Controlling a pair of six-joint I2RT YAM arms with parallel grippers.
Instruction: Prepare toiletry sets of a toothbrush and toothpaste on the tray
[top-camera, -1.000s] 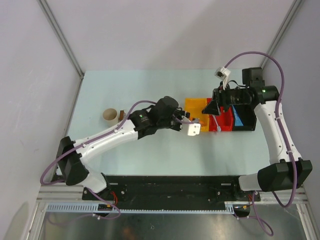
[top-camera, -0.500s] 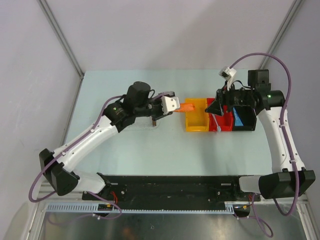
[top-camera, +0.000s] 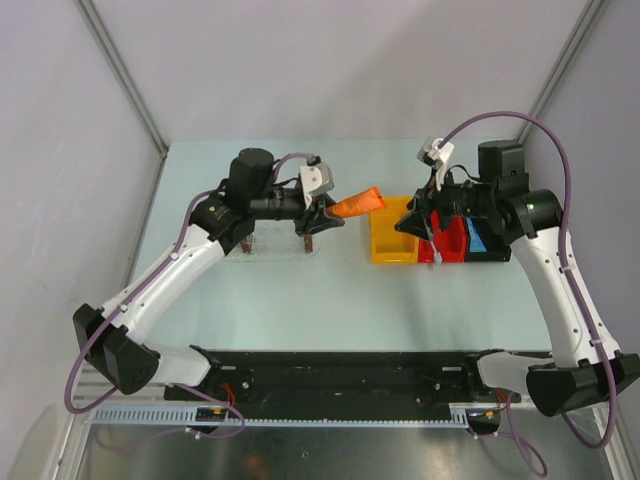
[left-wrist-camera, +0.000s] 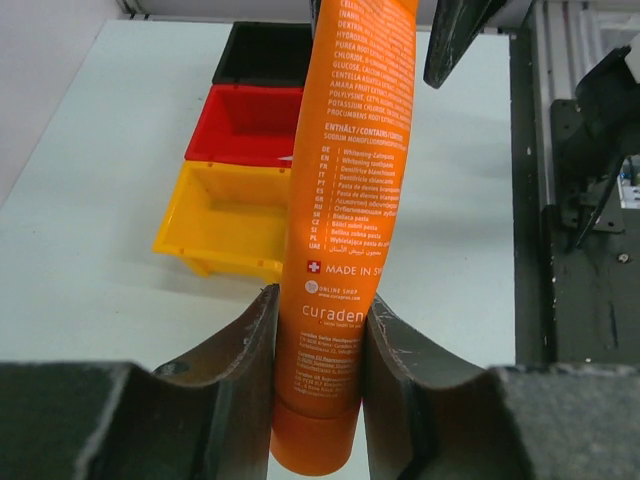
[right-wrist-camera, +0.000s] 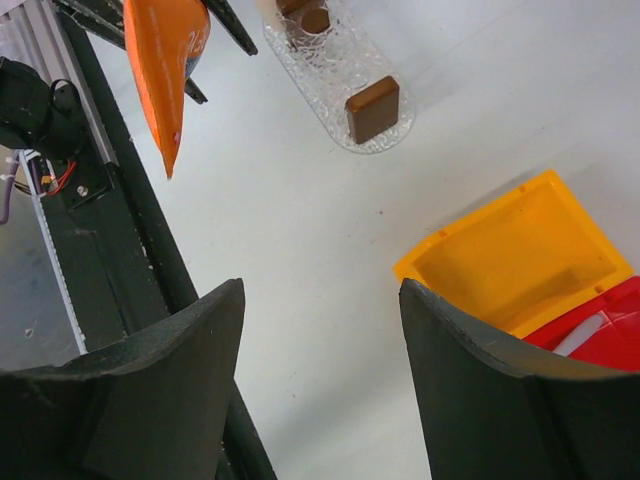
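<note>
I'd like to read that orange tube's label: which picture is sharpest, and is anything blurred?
Left wrist view: the orange tube, clamped in the left gripper, is sharp, its print readable, with a brighter patch mid-tube. Right wrist view: the right gripper looms dark and soft; the tray beyond is crisp. Top external view: evenly lit, tube too small to read.

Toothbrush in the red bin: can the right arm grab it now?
Not yet. The right gripper is open but hangs high above the bins, though nothing covers the toothbrush lying in the red one.
</note>
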